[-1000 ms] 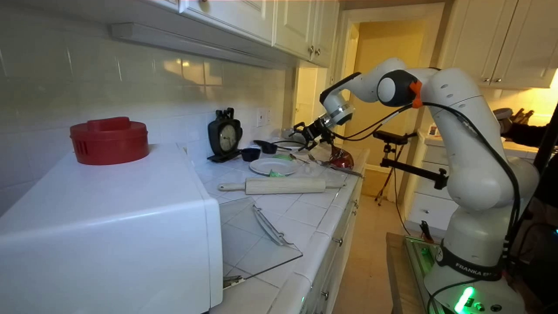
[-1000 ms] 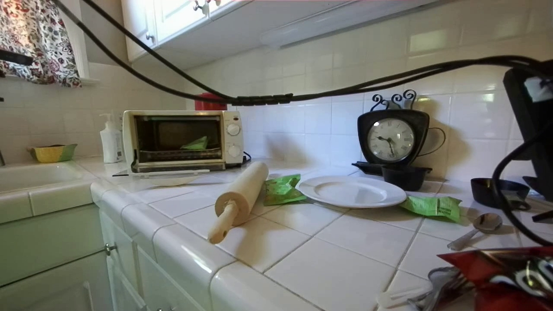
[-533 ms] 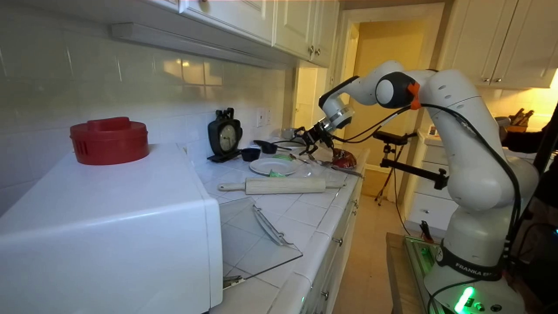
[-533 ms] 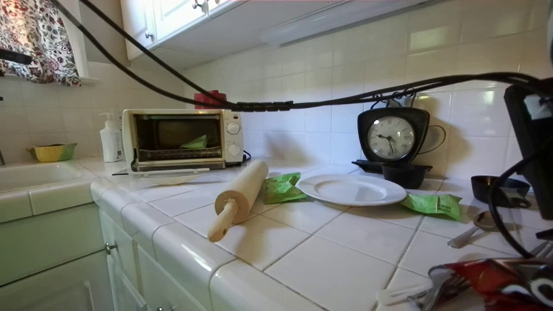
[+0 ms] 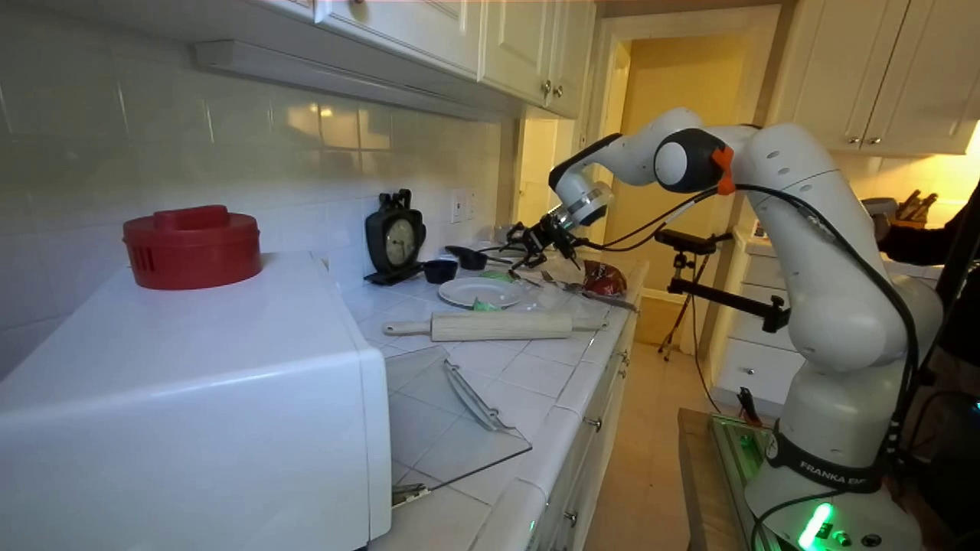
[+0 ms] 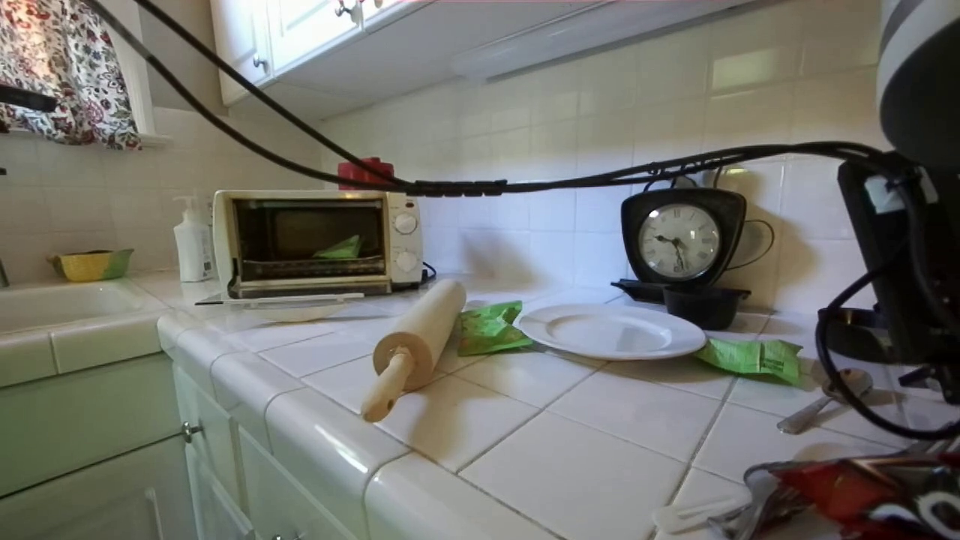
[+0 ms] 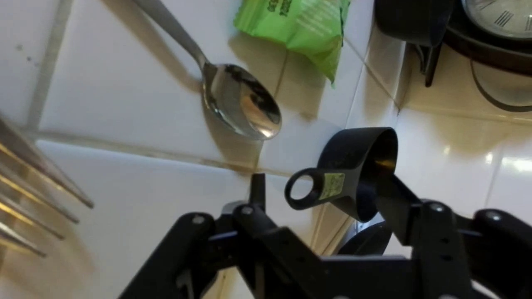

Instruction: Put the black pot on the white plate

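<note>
The black pot (image 7: 343,166) has a side handle with a ring end and stands on the counter near the tiled wall; it also shows in both exterior views (image 5: 473,261) (image 6: 847,337), partly behind the arm in the latter. My gripper (image 7: 324,189) is open, its fingers apart on either side of the pot's handle in the wrist view. The right finger overlaps the pot's rim; I cannot tell whether it touches. The gripper also shows in an exterior view (image 5: 511,256). The white plate (image 6: 611,330) (image 5: 481,292) lies flat and holds nothing.
Another black pot (image 6: 705,306) stands before the black clock (image 6: 681,240). A spoon (image 7: 245,104), a fork (image 7: 33,182) and a green packet (image 7: 299,29) lie near the gripper. A red bag (image 5: 605,279) lies near the counter edge. A rolling pin (image 5: 498,326) lies before the plate.
My gripper has moved towards the wall and the pots, and the arm shows more at the exterior view's right edge. The red bag, stretched up towards the gripper a second ago, lies lower now.
</note>
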You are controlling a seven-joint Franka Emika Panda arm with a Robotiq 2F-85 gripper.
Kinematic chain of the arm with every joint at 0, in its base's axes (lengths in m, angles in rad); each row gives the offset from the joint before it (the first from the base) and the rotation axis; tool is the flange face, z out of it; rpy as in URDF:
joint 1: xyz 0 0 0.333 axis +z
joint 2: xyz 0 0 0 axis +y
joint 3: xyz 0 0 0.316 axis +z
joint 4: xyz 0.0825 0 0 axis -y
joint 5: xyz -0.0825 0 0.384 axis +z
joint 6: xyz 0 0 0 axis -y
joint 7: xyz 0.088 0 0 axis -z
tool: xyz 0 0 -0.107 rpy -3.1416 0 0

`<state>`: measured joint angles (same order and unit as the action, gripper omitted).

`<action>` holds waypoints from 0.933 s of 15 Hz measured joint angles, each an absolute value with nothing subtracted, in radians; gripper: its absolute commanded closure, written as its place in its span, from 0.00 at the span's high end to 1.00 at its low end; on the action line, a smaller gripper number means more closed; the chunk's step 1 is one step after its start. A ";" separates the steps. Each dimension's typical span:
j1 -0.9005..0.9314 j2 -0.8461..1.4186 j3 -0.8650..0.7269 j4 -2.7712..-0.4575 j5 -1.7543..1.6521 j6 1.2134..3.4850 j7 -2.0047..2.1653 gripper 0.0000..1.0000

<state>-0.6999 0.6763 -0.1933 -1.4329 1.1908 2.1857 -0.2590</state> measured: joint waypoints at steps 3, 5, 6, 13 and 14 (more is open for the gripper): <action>-0.693 0.676 -0.193 -1.426 1.191 2.203 -0.261 0.18; -0.692 0.676 -0.193 -1.425 1.191 2.204 -0.262 0.04; -0.692 0.676 -0.193 -1.425 1.191 2.204 -0.263 0.01; -0.691 0.675 -0.192 -1.418 1.191 2.204 -0.268 0.02; -0.691 0.674 -0.191 -1.418 1.191 2.204 -0.271 0.02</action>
<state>-0.6911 0.6736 -0.1912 -1.4184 1.1913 2.2043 -0.2713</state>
